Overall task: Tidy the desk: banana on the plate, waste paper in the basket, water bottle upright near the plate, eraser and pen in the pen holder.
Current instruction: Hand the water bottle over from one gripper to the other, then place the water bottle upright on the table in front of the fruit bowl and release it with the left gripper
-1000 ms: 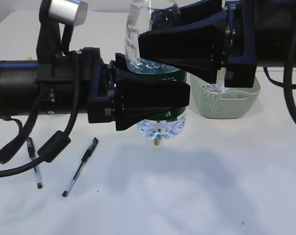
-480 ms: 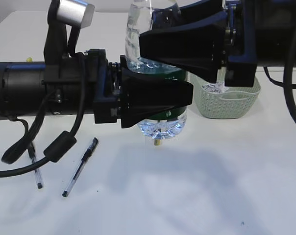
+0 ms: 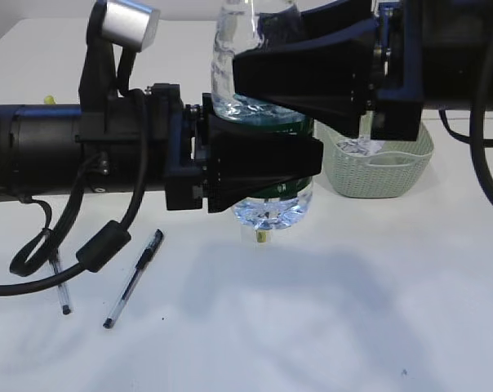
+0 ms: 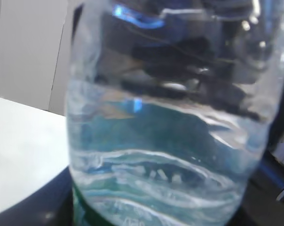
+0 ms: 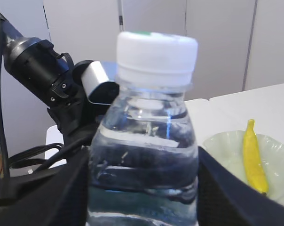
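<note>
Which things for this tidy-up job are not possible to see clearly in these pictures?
- Water bottle base contact: exterior view, left claw covers its middle.
- One right claw fingertip: exterior view, behind the bottle.
- Basket contents: exterior view, right arm covers its top.
- Plate: right wrist view, cut off by the edge; banana visible.
- Pen holder: in no view.
- Left pen: cable crosses it.

One bottle [image 3: 267,122], two pens [image 3: 133,278], one basket [image 3: 383,167], one banana [image 5: 254,157].
</note>
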Controlling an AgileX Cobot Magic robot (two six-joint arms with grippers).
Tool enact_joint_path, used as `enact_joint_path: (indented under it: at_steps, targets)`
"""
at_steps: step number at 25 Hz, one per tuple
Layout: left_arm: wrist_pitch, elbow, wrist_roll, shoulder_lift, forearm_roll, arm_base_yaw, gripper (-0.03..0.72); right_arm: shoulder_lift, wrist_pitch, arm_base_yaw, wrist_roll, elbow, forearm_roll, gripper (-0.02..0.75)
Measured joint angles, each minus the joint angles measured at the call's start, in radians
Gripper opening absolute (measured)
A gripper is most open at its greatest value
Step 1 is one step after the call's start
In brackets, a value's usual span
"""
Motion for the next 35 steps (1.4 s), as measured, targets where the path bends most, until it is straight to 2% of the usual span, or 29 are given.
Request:
enact_joint_path:
  at_steps: [5,8,15,19,22,26,32,35]
  targets:
    - [0.023,0.0,0.017,0.002,-0.008,0.002,0.442,0.0,-0.041,0.0,0.0,0.0,0.005,0.521]
    - [0.029,0.0,0.019,0.005,-0.002,0.028,0.437,0.0,-0.067,0.0,0.015,0.0,0.02,0.536]
    - [0.061,0.0,0.019,-0.01,0.007,0.157,0.435,0.0,-0.117,0.0,0.088,0.0,0.027,0.537]
    - [0.061,0.0,0.019,-0.03,0.023,0.212,0.435,0.0,-0.147,0.0,0.187,0.0,-0.056,0.537]
    - [0.083,0.0,0.019,-0.046,0.064,0.256,0.435,0.0,-0.187,0.0,0.345,0.0,-0.218,0.538]
    - [0.131,0.0,0.019,-0.065,0.125,0.286,0.435,0.0,-0.244,0.0,0.623,0.0,-0.506,0.538]
    - [0.172,0.0,0.019,-0.073,0.138,0.289,0.435,0.0,-0.278,0.0,1.151,-0.002,-0.999,0.538]
    - [0.211,0.0,0.019,-0.073,0.138,0.289,0.435,0.0,-0.239,0.0,1.425,-0.018,-1.273,0.537]
